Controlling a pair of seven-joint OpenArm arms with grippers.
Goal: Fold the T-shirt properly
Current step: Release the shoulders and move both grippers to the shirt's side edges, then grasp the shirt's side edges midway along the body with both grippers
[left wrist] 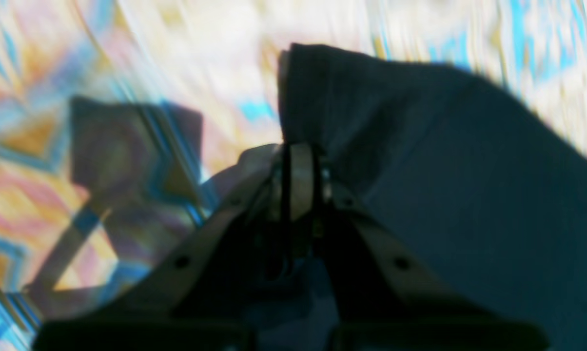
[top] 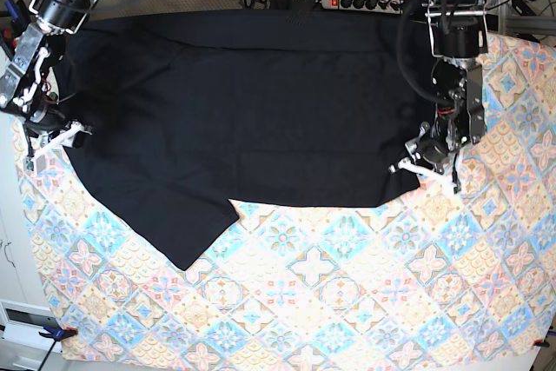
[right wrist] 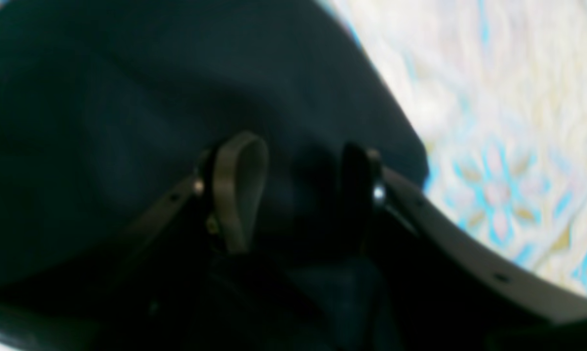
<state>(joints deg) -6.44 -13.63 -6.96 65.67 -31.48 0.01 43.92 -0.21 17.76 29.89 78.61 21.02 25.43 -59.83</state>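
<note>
jaws pinch t-shirt (top: 243, 119) (patterned tablecloth (top: 347, 301) beneath).

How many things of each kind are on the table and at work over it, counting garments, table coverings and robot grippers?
Garments: 1, the black T-shirt
Table coverings: 1, the patterned tablecloth
Grippers: 2, the left gripper and the right gripper
Total: 4

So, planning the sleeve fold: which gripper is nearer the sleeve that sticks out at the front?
Right. The right gripper is at the shirt edge just above that sleeve; the left gripper grips the far edge.
</note>
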